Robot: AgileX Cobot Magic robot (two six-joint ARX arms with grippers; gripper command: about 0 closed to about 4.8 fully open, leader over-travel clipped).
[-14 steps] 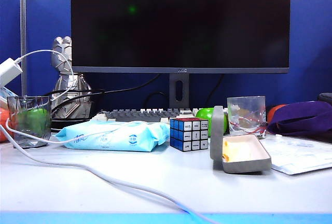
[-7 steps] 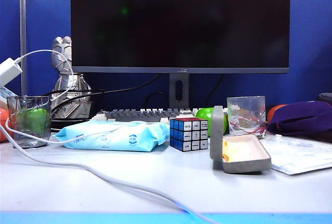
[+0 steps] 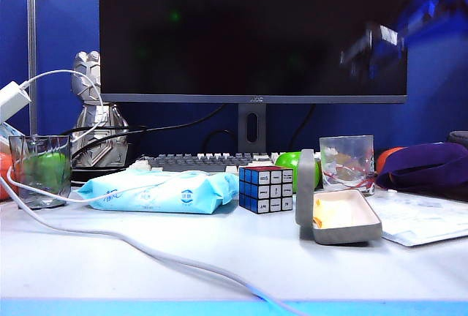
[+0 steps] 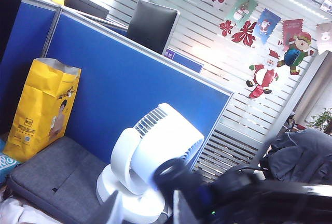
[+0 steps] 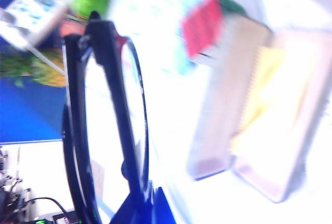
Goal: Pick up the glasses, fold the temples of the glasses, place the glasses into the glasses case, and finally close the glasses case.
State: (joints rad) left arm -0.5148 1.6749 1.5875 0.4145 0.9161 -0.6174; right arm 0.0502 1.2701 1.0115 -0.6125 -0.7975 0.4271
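While the exterior view shows the right claw (image 3: 373, 45) only as a blurred shape at upper right, in front of the monitor (image 3: 252, 31), the right wrist view shows the glasses (image 5: 104, 125) clamped in it, black frame close to the lens, with the open case (image 5: 259, 115) on the white surface beyond. In the exterior view the case (image 3: 338, 213) lies lid up at lower right of centre on the tabletop (image 3: 219, 257). The left claw (image 4: 171, 193) appears only in its wrist view, dark and blurred at the bottom edge; whether it is open I cannot tell. That view faces a white fan (image 4: 155, 162) and a blue partition (image 4: 124, 94).

Counted: one case, one cube (image 3: 266, 188), one wipes packet (image 3: 161, 190), two tumblers (image 3: 41, 170).
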